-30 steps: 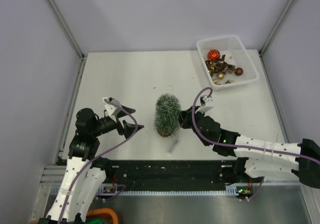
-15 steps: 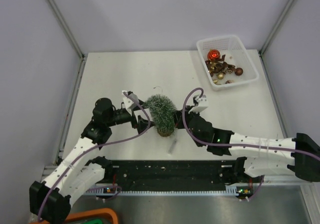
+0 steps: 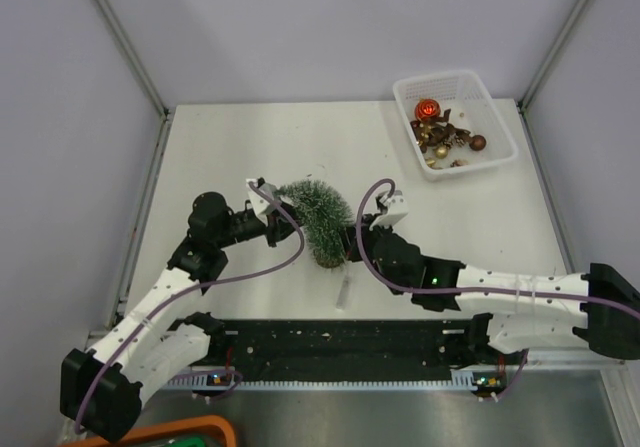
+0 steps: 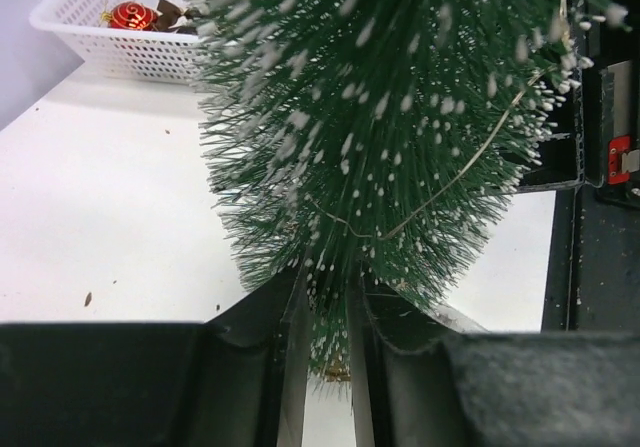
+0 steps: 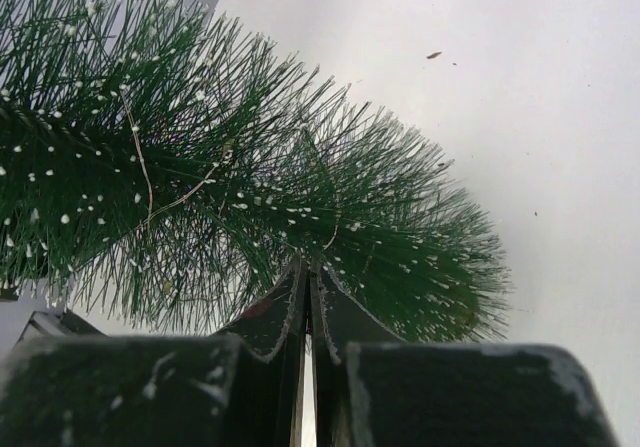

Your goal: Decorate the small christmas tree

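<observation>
White desk [image 3: 250,147] is carrying the small christmas tree [image 3: 318,217], which is leaning over, well apart from the basket [image 3: 493,108] of balls [image 3: 440,137], nearer and to its left. Left fingers [image 4: 255,367] are pinching the tree's thin top, probably to bend it straight for hanging things. Right fingers [image 5: 270,322] are shut tight and pushing into the bristles, maybe so the tree is not sliding.

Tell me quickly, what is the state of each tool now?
Left tool: closed on the small christmas tree.
Right tool: closed at the tree; whether it holds anything cannot be told.
</observation>
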Controlling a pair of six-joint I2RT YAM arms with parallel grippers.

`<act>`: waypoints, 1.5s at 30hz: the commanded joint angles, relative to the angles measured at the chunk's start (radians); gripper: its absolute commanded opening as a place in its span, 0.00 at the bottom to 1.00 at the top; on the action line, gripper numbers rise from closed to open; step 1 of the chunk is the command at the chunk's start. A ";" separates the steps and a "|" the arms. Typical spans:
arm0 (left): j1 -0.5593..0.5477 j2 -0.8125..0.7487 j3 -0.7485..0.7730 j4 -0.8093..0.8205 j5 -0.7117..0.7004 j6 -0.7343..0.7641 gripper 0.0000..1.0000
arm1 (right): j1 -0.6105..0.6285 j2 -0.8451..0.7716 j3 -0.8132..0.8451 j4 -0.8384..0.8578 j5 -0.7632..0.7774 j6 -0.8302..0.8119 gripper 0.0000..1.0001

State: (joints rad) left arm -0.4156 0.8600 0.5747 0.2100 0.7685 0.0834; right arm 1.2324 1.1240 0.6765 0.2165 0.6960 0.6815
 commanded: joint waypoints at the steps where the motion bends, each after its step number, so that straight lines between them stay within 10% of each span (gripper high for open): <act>1: 0.001 -0.006 0.001 0.049 0.057 0.065 0.21 | 0.019 -0.010 0.051 -0.018 -0.035 -0.022 0.00; 8: 0.018 -0.022 -0.036 0.035 0.078 0.090 0.09 | -0.003 -0.148 0.070 -0.140 0.083 -0.086 0.29; 14: 0.034 -0.039 -0.059 0.045 0.072 0.092 0.09 | -0.317 -0.205 0.165 -0.311 -0.053 -0.106 0.53; 20: 0.040 -0.061 -0.073 0.045 0.097 0.099 0.08 | -0.764 0.147 0.381 -0.440 -0.314 -0.161 0.65; 25: 0.044 -0.087 -0.075 0.020 0.121 0.116 0.07 | -0.887 0.457 0.588 -0.466 -0.278 -0.281 0.68; 32: 0.046 -0.116 -0.098 0.037 0.130 0.082 0.07 | -0.952 0.660 0.684 -0.471 -0.306 -0.329 0.66; 40: 0.049 -0.121 -0.096 0.049 0.115 0.064 0.07 | -0.946 0.532 0.441 -0.430 -0.363 -0.232 0.15; 45: 0.055 -0.121 -0.087 0.040 0.118 0.064 0.07 | -0.878 0.337 0.261 -0.462 -0.351 -0.137 0.10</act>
State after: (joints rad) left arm -0.3676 0.7502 0.4812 0.2241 0.8742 0.1623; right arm 0.3073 1.5917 1.0389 -0.1898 0.3847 0.4179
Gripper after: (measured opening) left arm 0.075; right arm 0.165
